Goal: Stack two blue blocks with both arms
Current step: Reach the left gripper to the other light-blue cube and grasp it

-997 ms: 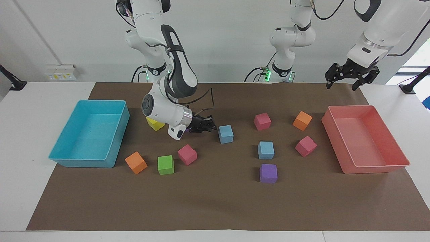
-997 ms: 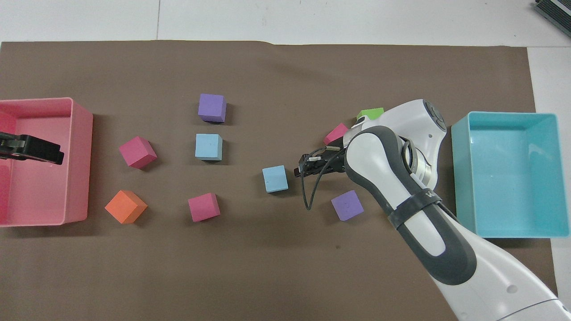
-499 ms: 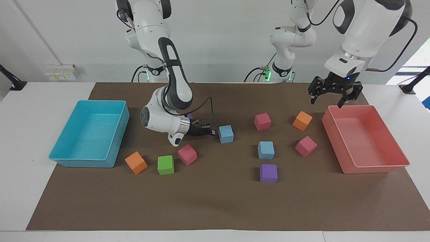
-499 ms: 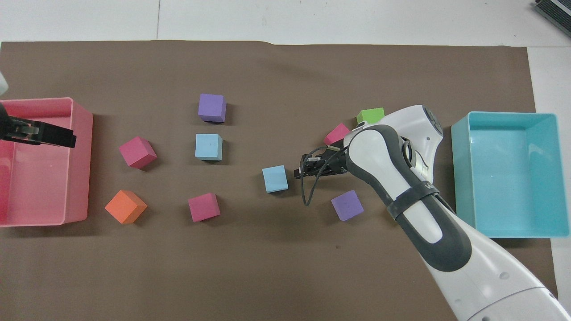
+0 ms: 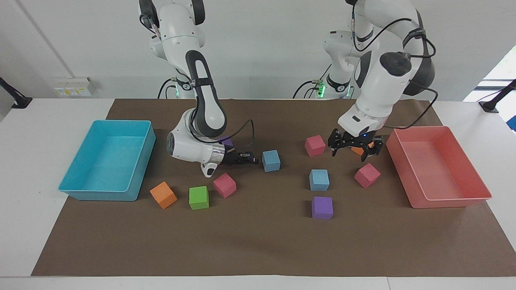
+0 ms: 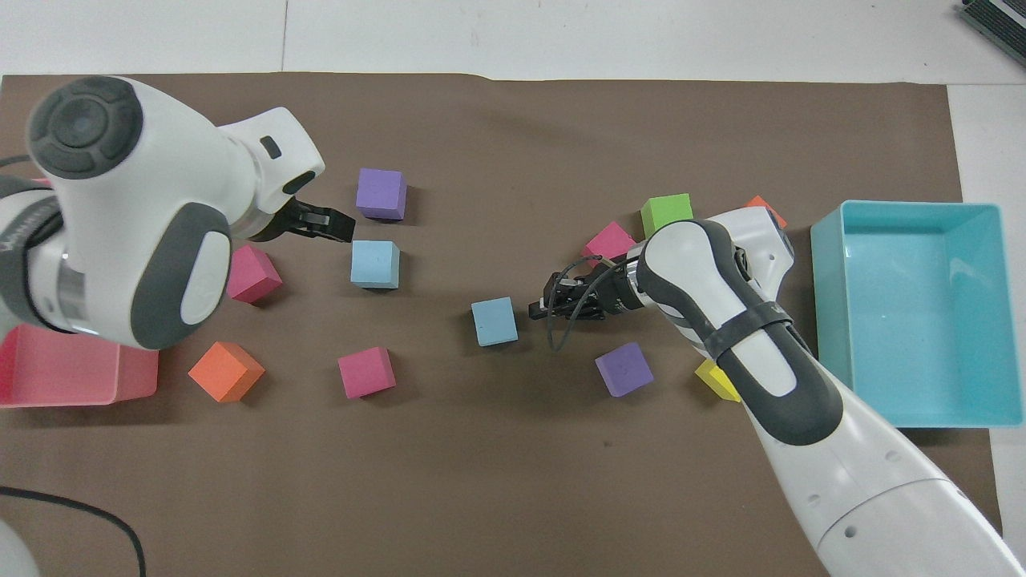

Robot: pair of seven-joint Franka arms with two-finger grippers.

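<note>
R gripper (image 5: 254,159) lies low and slanted, about midway between straight down and flat, just above the mat (image 5: 258,241), fingers pressed together with nothing between them, tip just beside blue block 1 (image 5: 271,160) on its side toward the R arm's end; if tip touches the block I cannot tell. This block I take as landmark. Blue block 2 (image 5: 319,179) sits on the mat farther from the robots than the landmark and toward the L arm's end, well apart from it, so the two are not stacked. L gripper (image 5: 354,147) hangs in the air with fingers spread wide, holding nothing, over the mat near an orange block (image 5: 357,151) that it partly hides in the facing view; in the overhead view its fingers (image 6: 325,224) show just beside blue block 2, twd the L arm's end. Purple block (image 5: 322,207) is next to blue block 2, farther from the robots again. Two pink blocks, one (image 5: 315,145) nearer to the robots than blue block 2 and one (image 5: 367,175) beside it twd the L arm's end. Pink tray (image 5: 475,197) at the L arm's end of the mat. From the landmark twd the R arm's end: pink block (image 5: 224,185), green block (image 5: 198,197), orange block (image 5: 163,195), all farther from the robots than it; a 2nd purple block (image 6: 624,369) and a yellow one (image 6: 716,380) are nearer to the robots, the yellow one partly under the R arm. Cyan tray (image 5: 76,189) at the R arm's end.
</note>
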